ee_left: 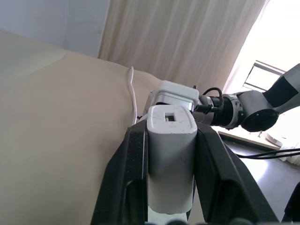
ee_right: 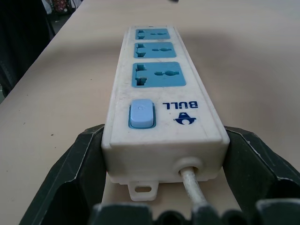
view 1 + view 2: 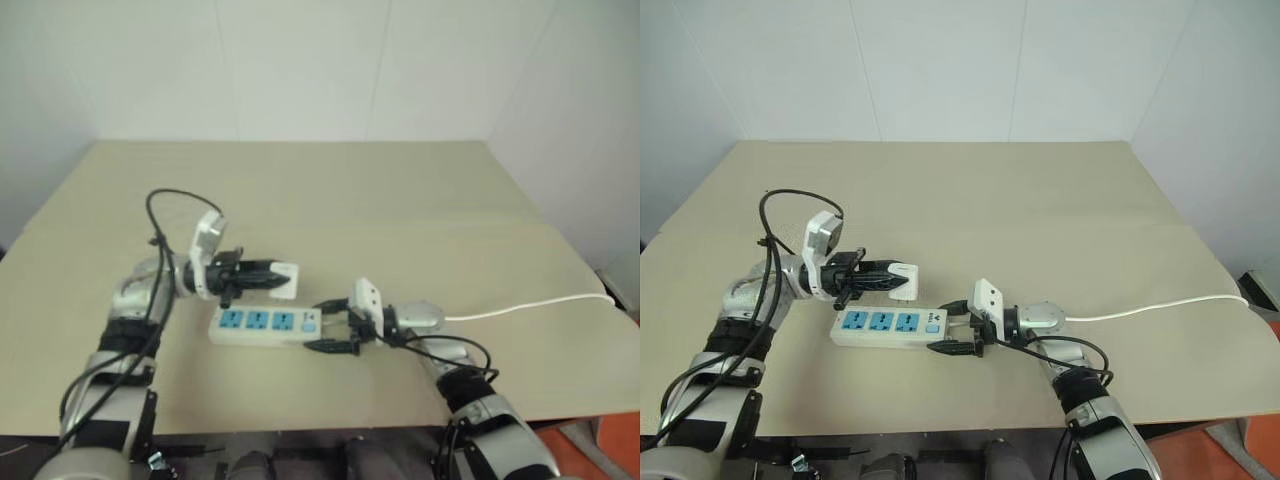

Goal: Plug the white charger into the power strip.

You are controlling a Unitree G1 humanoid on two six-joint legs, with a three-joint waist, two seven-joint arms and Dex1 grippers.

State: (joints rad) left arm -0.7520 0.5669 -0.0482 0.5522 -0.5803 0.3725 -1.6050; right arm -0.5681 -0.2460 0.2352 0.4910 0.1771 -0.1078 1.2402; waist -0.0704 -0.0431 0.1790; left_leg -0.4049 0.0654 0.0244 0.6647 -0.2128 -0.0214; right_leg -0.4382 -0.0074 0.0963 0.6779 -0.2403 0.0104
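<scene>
The left end effector (image 3: 268,277) is clenched on the white charger (image 3: 284,281): in the left wrist view its two black fingers (image 1: 133,173) press the charger's (image 1: 170,159) long sides, its flat end with a small square recess facing up. In the left eye view this end effector sits left of centre and points toward the frame's right, the charger hanging just above the far edge of the power strip (image 3: 264,325), apart from it. The right end effector (image 3: 335,326), just right of centre, grasps the switch end of the strip; the right wrist view shows a finger (image 2: 77,171) against each long side of that end, beside the blue switch (image 2: 141,114) and the cord outlet. The strip lies flat on the beige tabletop (image 3: 400,200) with its three blue sockets facing up. Its thin white cord (image 3: 530,305) trails across the tabletop to the right edge of the frame.
</scene>
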